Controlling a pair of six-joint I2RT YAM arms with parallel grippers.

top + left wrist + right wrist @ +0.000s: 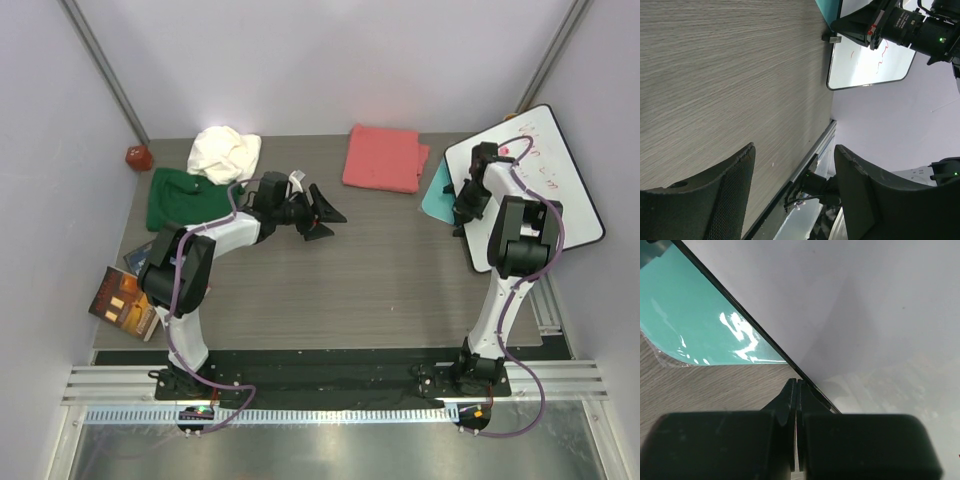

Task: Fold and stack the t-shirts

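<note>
T-shirts lie along the far side of your table (380,280), and neither gripper has hold of one. Your white shirt (225,152) is a crumpled heap at about 11 o'clock. It touches the far corner of the dark green shirt (178,200), which lies flatter at 10 o'clock by the left edge. Your coral-pink shirt (383,157) lies folded into a tidy rectangle between 12 and 1 o'clock, well apart from the other two.

Your left gripper (325,213) is over bare wood just left of centre, pointing toward 3 o'clock. Its jaws stand wide, and its fingers (725,195) have nothing between them.

Your right gripper (462,222) is between 2 and 3 o'clock, at the left edge of the whiteboard (545,190). Its jaws are pressed fully together with nothing between them. In the right wrist view its tips sit at the board's dark rim, near the teal sheet (690,315), which runs partly under the board.

You also have books (125,295) at the left edge near 8 o'clock, and a small red object (138,157) at the far left corner.
</note>
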